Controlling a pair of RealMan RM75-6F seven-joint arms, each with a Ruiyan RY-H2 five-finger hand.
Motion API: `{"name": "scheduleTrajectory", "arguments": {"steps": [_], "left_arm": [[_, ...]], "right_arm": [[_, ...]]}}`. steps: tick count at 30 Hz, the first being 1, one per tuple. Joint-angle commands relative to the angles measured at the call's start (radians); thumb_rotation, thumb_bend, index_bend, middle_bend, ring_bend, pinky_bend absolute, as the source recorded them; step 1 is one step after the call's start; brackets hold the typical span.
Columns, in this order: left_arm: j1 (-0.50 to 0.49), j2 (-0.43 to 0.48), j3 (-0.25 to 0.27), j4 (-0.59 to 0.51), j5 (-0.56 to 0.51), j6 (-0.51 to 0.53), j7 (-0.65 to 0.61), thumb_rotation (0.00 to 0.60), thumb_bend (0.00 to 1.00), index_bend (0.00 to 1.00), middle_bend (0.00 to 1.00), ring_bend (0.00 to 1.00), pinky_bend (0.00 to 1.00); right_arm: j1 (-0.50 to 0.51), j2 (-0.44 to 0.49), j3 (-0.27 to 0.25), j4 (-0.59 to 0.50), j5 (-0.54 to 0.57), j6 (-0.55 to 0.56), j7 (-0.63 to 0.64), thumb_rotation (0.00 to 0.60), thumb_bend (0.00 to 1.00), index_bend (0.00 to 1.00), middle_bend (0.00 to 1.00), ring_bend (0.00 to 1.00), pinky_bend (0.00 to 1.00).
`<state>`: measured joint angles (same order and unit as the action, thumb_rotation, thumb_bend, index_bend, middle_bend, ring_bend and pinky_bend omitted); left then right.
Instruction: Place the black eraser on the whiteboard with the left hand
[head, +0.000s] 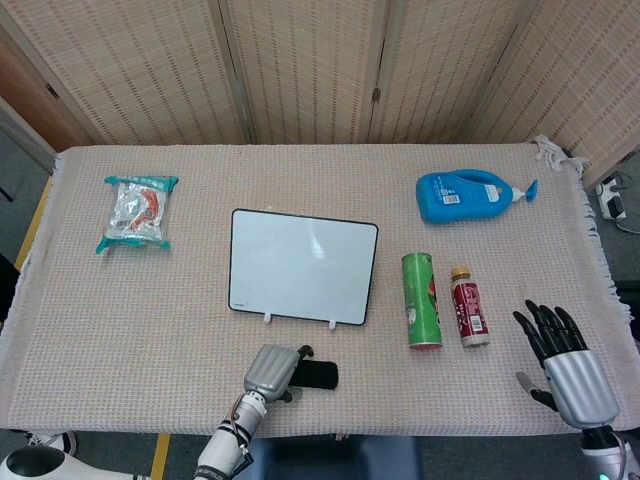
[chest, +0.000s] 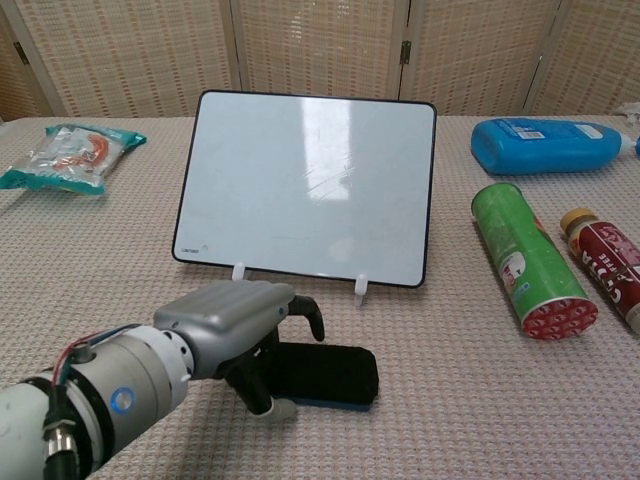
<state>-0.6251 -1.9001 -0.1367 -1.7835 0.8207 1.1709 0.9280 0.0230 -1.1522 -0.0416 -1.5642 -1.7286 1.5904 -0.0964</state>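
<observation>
The black eraser (head: 321, 375) (chest: 328, 373) lies flat on the table cloth just in front of the whiteboard (head: 303, 265) (chest: 310, 185), which leans on two small white feet. My left hand (head: 272, 369) (chest: 232, 322) hovers over the eraser's left end and hides it. Its fingers curve down behind the eraser and its thumb reaches down in front, with no clear squeeze on it. My right hand (head: 560, 362) hovers over the table's front right, fingers spread, holding nothing.
A green can (head: 421, 299) (chest: 527, 260) and a red bottle (head: 467, 307) (chest: 605, 263) lie right of the whiteboard. A blue detergent bottle (head: 465, 195) (chest: 548, 144) lies at the back right. A snack packet (head: 138, 211) (chest: 68, 154) sits far left.
</observation>
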Motion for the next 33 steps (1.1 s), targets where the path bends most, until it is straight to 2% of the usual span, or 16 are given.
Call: {"name": "scheduleTrajectory", "arguments": {"steps": [1, 9, 14, 18, 22, 27, 33], "left_arm": [[-0.011, -0.002, 0.003, 0.021, 0.0, -0.018, -0.031, 0.6, 0.29, 0.34, 1.0, 1.0, 1.0], [-0.031, -0.028, 0.006, 0.073, 0.038, -0.035, -0.098, 0.6, 0.29, 0.47, 1.0, 1.0, 1.0], [-0.023, -0.04, 0.016, 0.105, 0.119, -0.015, -0.17, 0.6, 0.29, 0.55, 1.0, 1.0, 1.0], [-0.014, -0.03, 0.025, 0.107, 0.171, 0.006, -0.204, 0.6, 0.29, 0.57, 1.0, 1.0, 1.0], [-0.008, -0.019, 0.005, 0.121, 0.231, 0.053, -0.228, 0.6, 0.29, 0.57, 1.0, 1.0, 1.0], [-0.015, -0.073, -0.035, 0.277, 0.381, 0.152, -0.289, 0.6, 0.29, 0.57, 1.0, 1.0, 1.0], [-0.066, -0.158, -0.089, 0.521, 0.546, 0.243, -0.372, 0.6, 0.31, 0.57, 1.0, 1.0, 1.0]], "right_arm": [[-0.004, 0.002, 0.001, -0.001, 0.001, 0.006, 0.002, 0.6, 0.27, 0.0, 0.0, 0.03, 0.05], [-0.008, 0.016, 0.003, -0.005, 0.005, 0.013, 0.025, 0.6, 0.27, 0.0, 0.0, 0.03, 0.05], [-0.007, 0.019, 0.001, -0.007, 0.007, 0.005, 0.02, 0.6, 0.27, 0.0, 0.0, 0.03, 0.05], [-0.009, 0.017, 0.003, -0.01, 0.007, 0.006, 0.016, 0.6, 0.27, 0.0, 0.0, 0.02, 0.05], [-0.01, 0.018, 0.002, -0.011, 0.006, 0.008, 0.019, 0.6, 0.27, 0.0, 0.0, 0.02, 0.05], [-0.009, 0.02, 0.003, -0.011, 0.009, 0.004, 0.026, 0.6, 0.27, 0.0, 0.0, 0.02, 0.05], [-0.007, 0.027, 0.001, -0.016, 0.007, 0.0, 0.039, 0.6, 0.27, 0.0, 0.0, 0.02, 0.05]]}}
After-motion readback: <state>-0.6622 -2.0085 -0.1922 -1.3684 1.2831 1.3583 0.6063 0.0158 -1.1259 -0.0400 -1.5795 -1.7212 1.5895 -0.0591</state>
